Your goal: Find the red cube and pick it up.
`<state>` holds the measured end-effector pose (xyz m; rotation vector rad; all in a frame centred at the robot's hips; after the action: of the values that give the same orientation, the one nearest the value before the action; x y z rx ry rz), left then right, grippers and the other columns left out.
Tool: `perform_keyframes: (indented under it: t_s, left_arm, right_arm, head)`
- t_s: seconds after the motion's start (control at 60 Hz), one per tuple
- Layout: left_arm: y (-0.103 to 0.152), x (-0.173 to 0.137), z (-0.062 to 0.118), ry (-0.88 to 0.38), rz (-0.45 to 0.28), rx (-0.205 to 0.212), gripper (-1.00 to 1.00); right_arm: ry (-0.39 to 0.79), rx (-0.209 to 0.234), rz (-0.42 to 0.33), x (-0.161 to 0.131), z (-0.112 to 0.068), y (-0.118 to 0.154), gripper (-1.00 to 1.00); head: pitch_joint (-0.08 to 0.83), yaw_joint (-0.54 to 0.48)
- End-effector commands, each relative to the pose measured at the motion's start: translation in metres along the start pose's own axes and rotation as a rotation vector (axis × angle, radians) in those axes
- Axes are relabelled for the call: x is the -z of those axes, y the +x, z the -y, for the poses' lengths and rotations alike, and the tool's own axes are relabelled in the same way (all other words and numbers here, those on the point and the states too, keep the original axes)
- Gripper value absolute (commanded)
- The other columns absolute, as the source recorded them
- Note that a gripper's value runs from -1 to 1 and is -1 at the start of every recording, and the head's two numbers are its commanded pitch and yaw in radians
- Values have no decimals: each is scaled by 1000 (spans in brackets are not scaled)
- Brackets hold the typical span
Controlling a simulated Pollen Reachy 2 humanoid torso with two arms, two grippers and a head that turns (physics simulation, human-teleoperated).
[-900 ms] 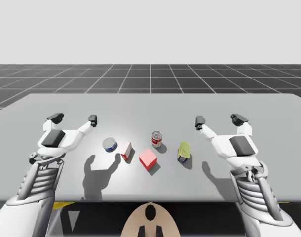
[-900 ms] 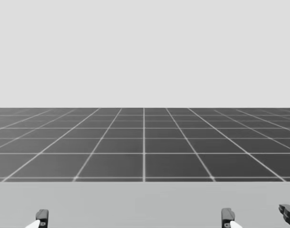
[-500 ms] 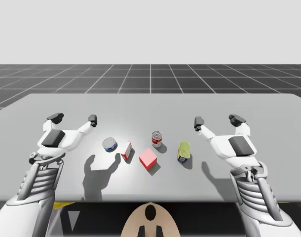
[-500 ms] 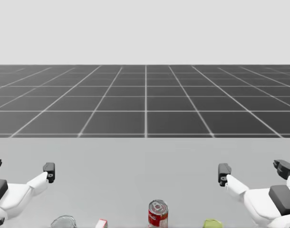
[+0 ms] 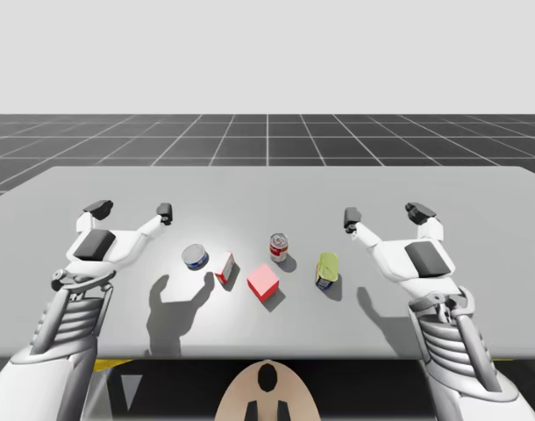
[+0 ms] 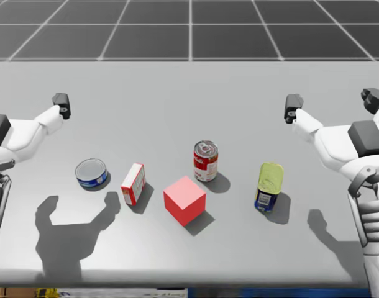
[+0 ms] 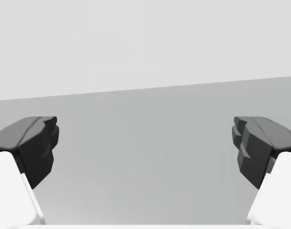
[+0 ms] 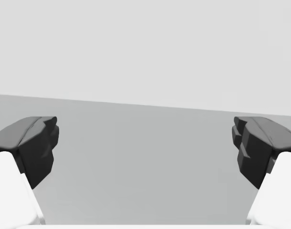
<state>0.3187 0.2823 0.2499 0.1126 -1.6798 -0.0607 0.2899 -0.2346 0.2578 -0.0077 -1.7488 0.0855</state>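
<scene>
— What does the high view give?
— A smooth, matt grey table [image 5: 267, 189] with a loose row of small things on it. The red cube [image 5: 262, 281], plain-faced and sharp-edged, sits near the front middle, turned corner-on. A red-and-white box [image 5: 224, 267] stands just beside it on its left, with a flat blue tin [image 5: 195, 257] further left. An upright red can [image 5: 279, 248] is just behind the cube and a yellow-lidded can [image 5: 326, 270] is to its right.
— And the grippers?
— My left gripper [image 5: 131, 210] hovers over the table's left part and my right gripper [image 5: 384, 214] over its right. Both are well apart from the cube, fingers spread wide, holding nothing.
— The head view?
— The cube's faces are an even, glossless red, and it touches neither the box nor the cans. The tin is squat with a silvery lid; the box is a narrow upright slab. The rounded white arms cast soft shadows on the table.
— The left wrist view?
— Two dark, blocky pads on white links, far apart, with bare grey surface between and ahead.
— The right wrist view?
— The same shapes: dark pads wide apart, nothing gripped, plain table ahead.
</scene>
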Motion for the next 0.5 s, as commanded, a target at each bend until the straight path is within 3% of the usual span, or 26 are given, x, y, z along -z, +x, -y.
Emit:
perform_keyframes:
  t_s: [0.017, 0.117, 0.35, 0.417, 0.5]
  left_arm:
    - [0, 0, 0, -1, -1, 5, -1000]
    - [0, 0, 1, -3, -2, 6, -1000]
    - [0, 0, 1, -4, -3, 5, -1000]
    - [0, 0, 2, -5, -4, 4, -1000]
    - [-1, 0, 2, -5, -6, 3, -1000]
  right_arm:
    - [8, -3, -2, 0, -1, 0, -1000]
    - [15, -9, -3, 0, -2, -1, -1000]
    - [74, -13, -1, -6, -13, 2, -1000]
    - [151, 41, -18, -13, -19, 7, -1000]
    - [262, 69, -38, -27, -29, 16, -1000]
  head:
    - [676, 2]
    - [719, 8]
    - [714, 11]
    - [715, 14]
    - [720, 14]
